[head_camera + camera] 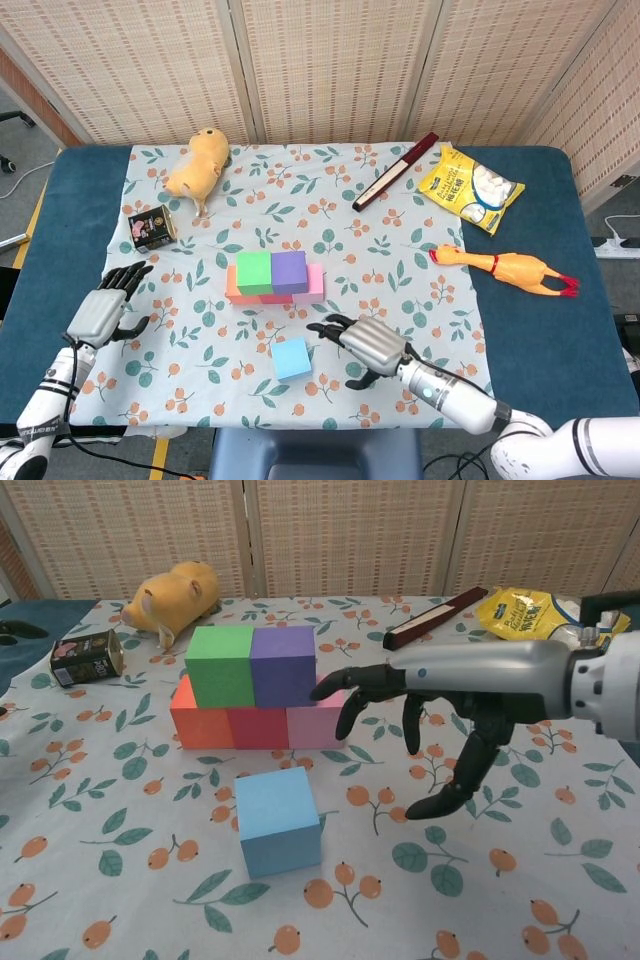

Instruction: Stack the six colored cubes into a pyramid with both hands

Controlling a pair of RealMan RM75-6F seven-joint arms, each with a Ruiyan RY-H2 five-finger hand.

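- Right hand (pixel 425 715) is being held open, empty, just right of blue cube (pixel 277 819); left hand (pixel 100 312) open, well apart.
- Risk: stack (pixel 258 689) may be knocked by spread fingers (pixel 345 686) during lifting.

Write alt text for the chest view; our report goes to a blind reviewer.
An open right hand hovers beside a lone blue cube on a floral tablecloth, not touching it. Behind stands an unfinished pyramid: green cube and purple cube atop a row of orange cube, red cube and pink cube.
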